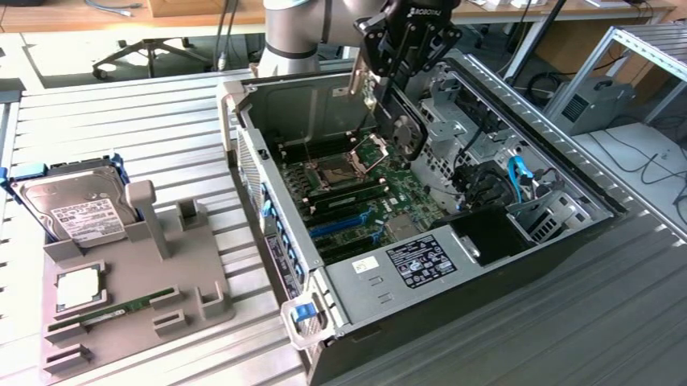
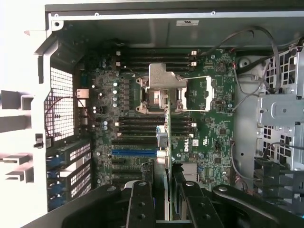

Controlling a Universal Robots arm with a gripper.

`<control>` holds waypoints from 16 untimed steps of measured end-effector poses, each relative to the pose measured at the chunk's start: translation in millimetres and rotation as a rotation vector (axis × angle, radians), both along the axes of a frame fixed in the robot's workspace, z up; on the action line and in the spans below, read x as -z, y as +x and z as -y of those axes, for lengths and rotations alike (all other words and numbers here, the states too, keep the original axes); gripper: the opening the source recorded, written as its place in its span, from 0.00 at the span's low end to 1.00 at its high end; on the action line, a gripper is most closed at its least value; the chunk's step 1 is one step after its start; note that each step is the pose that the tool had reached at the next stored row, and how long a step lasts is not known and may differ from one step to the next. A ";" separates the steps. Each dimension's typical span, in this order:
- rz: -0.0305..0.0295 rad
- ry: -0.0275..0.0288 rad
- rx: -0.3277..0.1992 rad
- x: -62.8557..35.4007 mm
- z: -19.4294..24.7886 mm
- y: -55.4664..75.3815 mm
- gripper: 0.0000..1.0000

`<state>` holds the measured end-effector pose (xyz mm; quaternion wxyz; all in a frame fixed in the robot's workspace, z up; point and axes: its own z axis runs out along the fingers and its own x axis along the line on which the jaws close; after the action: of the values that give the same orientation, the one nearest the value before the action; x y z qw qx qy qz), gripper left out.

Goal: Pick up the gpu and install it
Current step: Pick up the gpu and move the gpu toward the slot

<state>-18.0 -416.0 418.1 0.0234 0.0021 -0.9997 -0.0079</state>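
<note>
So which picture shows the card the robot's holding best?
The exterior view. There the graphics card hangs from the gripper above the open computer case, with its round fan and silver end bracket showing. The wrist view sees it edge-on, a thin strip between the gripper's fingers over the motherboard.

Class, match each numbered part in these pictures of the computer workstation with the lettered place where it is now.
Parts:
1. gpu
2. hard drive
3. memory stick
4. motherboard

Places:
A. fixed inside the open case
B. held edge-on by the gripper, above the case
C. on the grey holder, white label showing
D. on the grey holder, narrow and green

Pairs: 1-B, 2-C, 3-D, 4-A
</note>
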 end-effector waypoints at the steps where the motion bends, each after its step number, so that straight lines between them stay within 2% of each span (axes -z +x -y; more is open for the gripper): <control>1: 0.0000 0.0000 0.000 0.4 -0.1 1.4 0.27; 16: -0.0001 -0.0001 0.000 6.7 -0.1 15.1 0.27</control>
<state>-2.9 -415.9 411.4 0.0234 0.0021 -0.9997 -0.0078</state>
